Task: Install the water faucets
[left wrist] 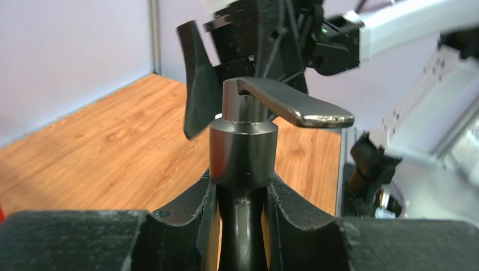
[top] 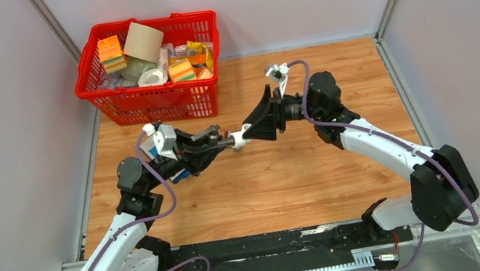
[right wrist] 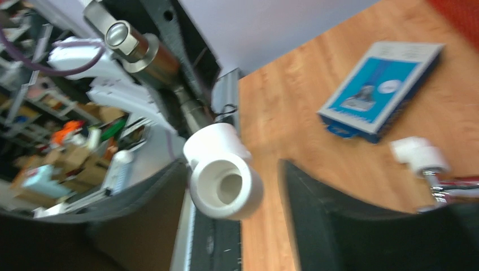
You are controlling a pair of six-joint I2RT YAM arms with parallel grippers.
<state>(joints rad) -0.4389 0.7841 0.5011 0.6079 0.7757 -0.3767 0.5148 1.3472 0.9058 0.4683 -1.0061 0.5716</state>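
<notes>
left gripper [top: 218, 143] — clamps dark faucet [left wrist: 244, 147] | right gripper [top: 252, 130] — parted round white elbow [right wrist: 226, 186]

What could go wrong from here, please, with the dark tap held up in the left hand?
The right hand stands open around the white elbow; if it sits loosely on the dark grey tap, it could drop off.
Only the left hand grips the tap, in mid-air; a slip would drop both.
The chrome tap lies on the table nearby and could get knocked.
</notes>
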